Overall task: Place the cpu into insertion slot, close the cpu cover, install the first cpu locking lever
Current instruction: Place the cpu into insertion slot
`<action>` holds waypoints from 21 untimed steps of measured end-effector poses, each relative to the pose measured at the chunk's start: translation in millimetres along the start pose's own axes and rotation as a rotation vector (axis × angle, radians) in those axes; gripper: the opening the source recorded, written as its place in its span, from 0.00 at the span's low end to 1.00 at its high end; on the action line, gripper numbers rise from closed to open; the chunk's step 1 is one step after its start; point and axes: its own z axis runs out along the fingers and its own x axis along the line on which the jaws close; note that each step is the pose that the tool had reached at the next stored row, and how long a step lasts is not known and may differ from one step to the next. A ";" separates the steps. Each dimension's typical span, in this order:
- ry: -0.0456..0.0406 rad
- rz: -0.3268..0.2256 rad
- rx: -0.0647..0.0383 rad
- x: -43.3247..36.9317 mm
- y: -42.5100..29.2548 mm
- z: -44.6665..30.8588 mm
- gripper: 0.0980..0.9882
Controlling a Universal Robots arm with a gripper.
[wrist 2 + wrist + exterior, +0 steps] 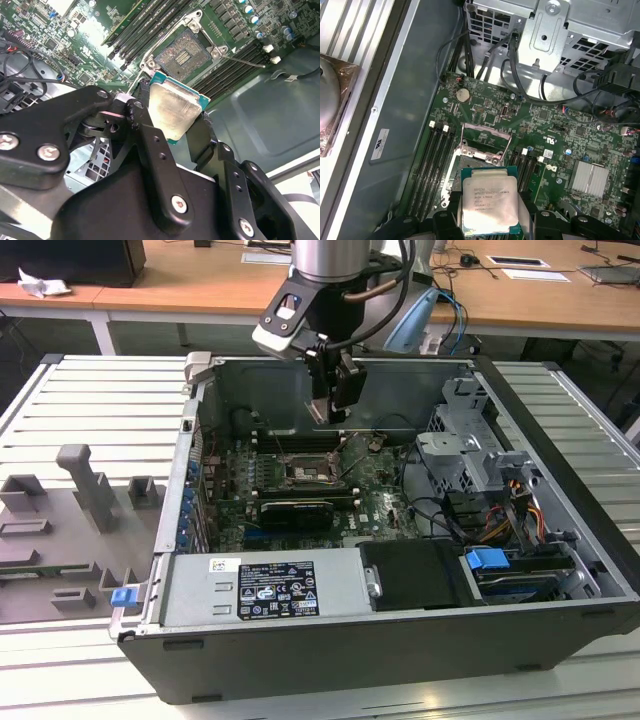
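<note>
My gripper (172,114) is shut on the cpu (176,109), a small square chip with a dull silver top and a teal edge, clamped between two black fingers (146,125). In the first wrist view the cpu (489,206) hangs above the motherboard, partly covering the insertion slot (476,156). The cpu cover (485,136) stands tilted up and open at the slot's far edge. In the second wrist view the bare insertion slot (183,53) lies past the chip, with a thin locking lever (245,61) swung out beside it. In the exterior view the gripper (335,405) hovers inside the open computer case, above the slot (305,475).
Memory slots (436,165) flank the socket. A metal drive cage (465,455) with black cables (520,85) stands at the exterior view's right. The power supply (265,590) lies along the near side. Case walls (190,470) surround the board. Grey fixtures (85,485) sit outside on the exterior view's left.
</note>
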 end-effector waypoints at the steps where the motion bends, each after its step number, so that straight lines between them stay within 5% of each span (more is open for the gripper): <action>1: 0.0000 0.000 0.000 0.0 0.0 0.2 0.49; 21: 0.0000 0.000 0.000 -0.1 -0.3 3.9 0.49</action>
